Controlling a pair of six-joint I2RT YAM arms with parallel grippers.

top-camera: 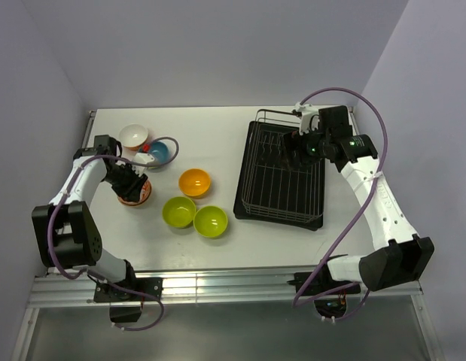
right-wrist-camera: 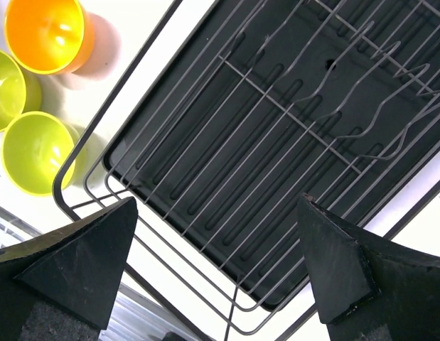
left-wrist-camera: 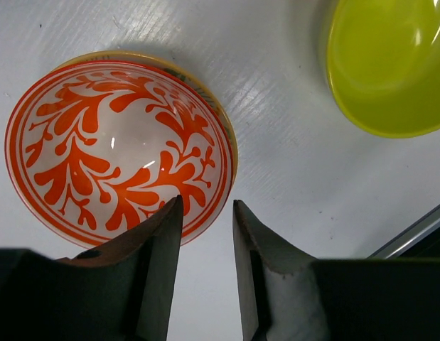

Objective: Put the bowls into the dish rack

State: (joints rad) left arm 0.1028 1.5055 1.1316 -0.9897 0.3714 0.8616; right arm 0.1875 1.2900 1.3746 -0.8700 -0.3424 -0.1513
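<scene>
1. Round plastic bowl, white inside with an orange-red leaf pattern [left-wrist-camera: 113, 149]: upright, stacked in another bowl on the white table [top-camera: 217, 128], left of the top view.
2. Left gripper [left-wrist-camera: 205, 206]: at that bowl's near rim, fingers a narrow gap apart, one over the inside and one outside; contact cannot be told.
3. Rectangular black wire dish rack over a black tray [top-camera: 281, 188]: right of centre.
4. Right gripper [right-wrist-camera: 218, 201]: above the rack, fingers spread wide.
5. Plain orange bowl [top-camera: 194, 182] and two lime green bowls [top-camera: 179, 211] [top-camera: 210, 221]: clustered at centre, between patterned bowl and rack.
6. Blue bowl [top-camera: 159, 153] and cream-white bowl [top-camera: 133, 135]: upper left, just beside each other.
</scene>
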